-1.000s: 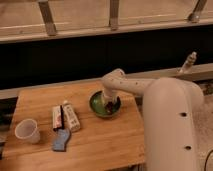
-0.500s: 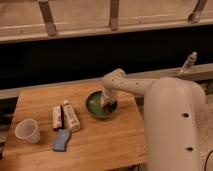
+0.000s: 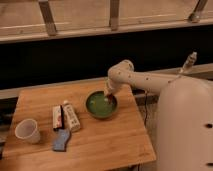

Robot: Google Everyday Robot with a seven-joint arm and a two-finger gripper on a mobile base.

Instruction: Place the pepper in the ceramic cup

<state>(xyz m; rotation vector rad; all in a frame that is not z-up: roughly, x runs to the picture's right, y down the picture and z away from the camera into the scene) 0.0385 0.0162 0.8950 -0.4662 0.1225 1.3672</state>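
The gripper (image 3: pixel 107 97) is clenched shut down in the green bowl (image 3: pixel 94 112) (mid-frame) — the ceramic cup (image 3: pixel 27 131) stands well apart, lower left.

arm (image 3: pixel 147 80): reached out sideways from the body, roughly level
elbow (image 3: pixel 121 70): bent, last link angled downward
claw (image 3: pixel 107 95): hung low at the arm's end, tip pointed down, fingers closed together
body (image 3: pixel 186 127): white, rounded, filled the view's right edge

One high view from beside the robot's body (image 3: pixel 186 125), down onto the table (image 3: pixel 102 146), claw (image 3: pixel 107 95) at the green bowl (image 3: pixel 95 113) mid-frame
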